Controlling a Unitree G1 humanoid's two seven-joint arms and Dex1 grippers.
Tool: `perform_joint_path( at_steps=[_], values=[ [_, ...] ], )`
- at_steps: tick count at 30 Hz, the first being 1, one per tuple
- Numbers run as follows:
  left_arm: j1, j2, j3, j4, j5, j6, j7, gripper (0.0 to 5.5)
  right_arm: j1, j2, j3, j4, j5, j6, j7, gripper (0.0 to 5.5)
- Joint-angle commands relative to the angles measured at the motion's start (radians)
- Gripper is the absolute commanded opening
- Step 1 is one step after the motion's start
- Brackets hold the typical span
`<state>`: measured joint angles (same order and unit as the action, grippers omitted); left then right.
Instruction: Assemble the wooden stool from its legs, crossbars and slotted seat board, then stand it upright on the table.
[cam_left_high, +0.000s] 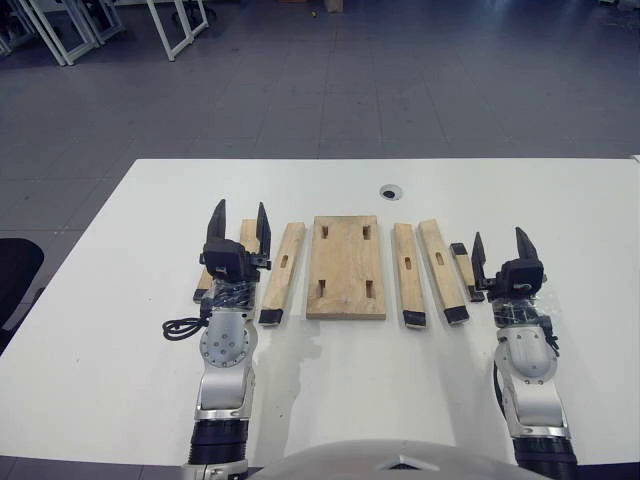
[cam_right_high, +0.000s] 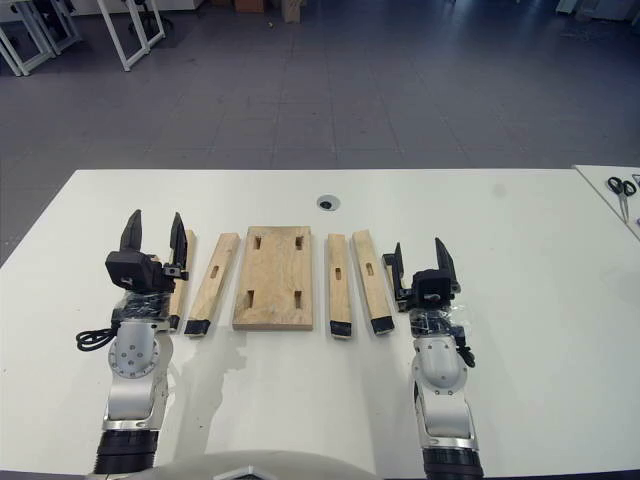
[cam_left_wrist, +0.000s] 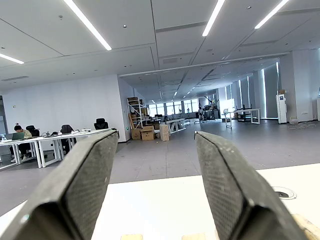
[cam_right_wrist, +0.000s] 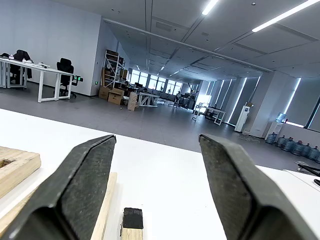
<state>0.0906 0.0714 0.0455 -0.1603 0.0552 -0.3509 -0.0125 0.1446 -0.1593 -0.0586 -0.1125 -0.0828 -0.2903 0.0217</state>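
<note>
Wooden slotted seat board (cam_left_high: 346, 267): flat, mid-desk (cam_left_high: 570, 220) (slots up), legs (cam_left_high: 283, 272) lying either side. My left claw (cam_left_high: 240, 212) and right claw (cam_left_high: 499, 242): both spread wide, empty, at the row's ends.

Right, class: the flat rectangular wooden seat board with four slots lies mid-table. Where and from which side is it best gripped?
Probably by its near short edge, coming from the robot's side. The flat rectangular wooden seat board lies flat. A black-tipped wooden leg sits close along its left long side and another along its right, leaving little finger room there. Bare white table fronts the near edge.
</note>
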Motion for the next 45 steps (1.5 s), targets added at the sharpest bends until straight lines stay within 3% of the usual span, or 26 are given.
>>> perform_joint_path(
  at_steps=[1,11,14,21,25,34,37,41,45],
  values=[
    [-0.002,0.000,0.004,0.000,0.006,0.015,0.008,2.80,-0.009,0.003,-0.005,0.005,0.000,0.006,-0.003,3.05],
    [-0.001,0.002,0.003,-0.002,0.005,0.014,0.002,2.80,-0.007,0.003,-0.005,0.006,-0.002,0.009,-0.010,3.05],
    [0.002,-0.004,-0.002,-0.002,0.000,0.007,0.001,2.34,-0.006,-0.001,-0.008,0.009,0.001,0.008,-0.008,3.01],
    [0.002,0.006,-0.008,0.007,-0.005,-0.004,-0.016,2.29,-0.006,-0.002,-0.007,0.007,0.000,0.011,-0.005,3.01],
    [0.001,-0.011,0.008,0.016,-0.039,-0.004,-0.008,2.89,-0.007,0.000,-0.007,0.009,-0.002,0.011,-0.008,3.01],
    [-0.002,-0.013,0.001,0.014,-0.026,0.017,-0.003,2.94,-0.012,-0.003,-0.014,0.000,-0.001,0.022,-0.011,3.01],
    [0.005,-0.009,0.005,0.002,-0.011,0.027,0.004,2.94,-0.060,-0.014,-0.019,-0.058,-0.010,0.124,-0.008,3.01],
    [0.002,-0.005,-0.002,-0.010,-0.001,0.063,-0.002,2.94,-0.095,-0.034,-0.021,-0.107,0.050,0.402,0.060,3.01],
    [-0.003,0.000,-0.007,-0.019,0.007,0.097,-0.008,2.94,-0.089,-0.029,-0.035,-0.127,0.082,0.493,0.070,3.01]
  ],
)
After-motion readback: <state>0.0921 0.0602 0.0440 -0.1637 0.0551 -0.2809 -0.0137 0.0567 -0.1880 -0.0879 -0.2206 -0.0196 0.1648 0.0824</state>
